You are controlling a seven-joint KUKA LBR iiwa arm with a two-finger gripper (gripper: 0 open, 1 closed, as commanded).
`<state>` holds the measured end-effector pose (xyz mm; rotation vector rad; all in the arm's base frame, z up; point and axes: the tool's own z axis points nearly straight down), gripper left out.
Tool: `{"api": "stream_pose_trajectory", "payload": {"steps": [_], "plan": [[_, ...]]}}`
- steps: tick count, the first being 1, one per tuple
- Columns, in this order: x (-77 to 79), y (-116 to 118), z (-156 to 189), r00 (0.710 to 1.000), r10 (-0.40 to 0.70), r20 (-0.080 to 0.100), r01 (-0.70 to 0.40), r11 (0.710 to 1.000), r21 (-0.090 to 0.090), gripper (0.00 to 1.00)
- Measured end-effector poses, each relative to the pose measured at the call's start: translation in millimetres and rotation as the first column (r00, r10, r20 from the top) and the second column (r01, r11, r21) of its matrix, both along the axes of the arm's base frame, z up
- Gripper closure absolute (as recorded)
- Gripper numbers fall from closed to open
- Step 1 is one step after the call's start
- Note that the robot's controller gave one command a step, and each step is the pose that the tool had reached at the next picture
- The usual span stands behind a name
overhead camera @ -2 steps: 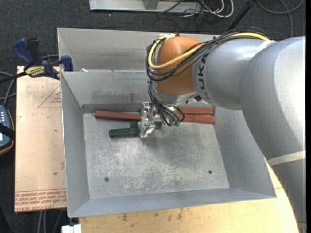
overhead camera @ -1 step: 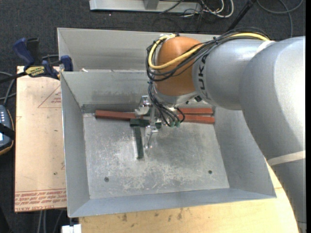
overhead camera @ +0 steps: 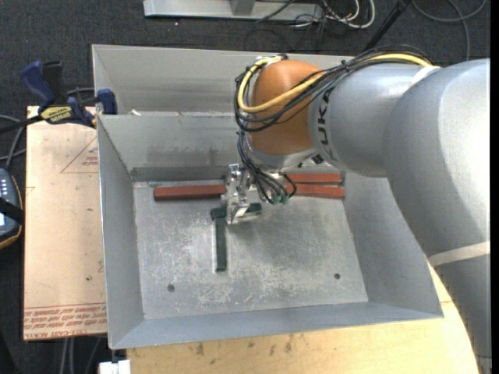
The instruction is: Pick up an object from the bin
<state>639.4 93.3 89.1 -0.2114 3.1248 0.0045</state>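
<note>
Two loose things lie on the scratched floor of a grey metal bin. One is a long red-brown bar across the far side. The other is a thin dark green stick running from the bar toward the near wall. The end effector sits low at the stick's far end, just beside the bar; whether it is released or clenched cannot be told. The silver arm shows the letters "UKA". Dark carpet and cables lie beyond the bin.

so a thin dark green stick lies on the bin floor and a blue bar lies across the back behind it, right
The bar is reddish-brown, not blue, as the camera view shows; it does lie across the back, behind the dark green stick.
</note>
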Motion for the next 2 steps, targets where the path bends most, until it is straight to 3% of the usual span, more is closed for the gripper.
{"api": "stream_pose_trajectory", "payload": {"steps": [1, 2], "plan": [[0.0, 0, 0, 1.000, 0.000, 0.000, 0.000, 1.000, 0.000, 1.00], [6.8, -7, 189, 1.000, -0.003, 0.002, 0.003, 1.000, -0.002, 1.00]]}}
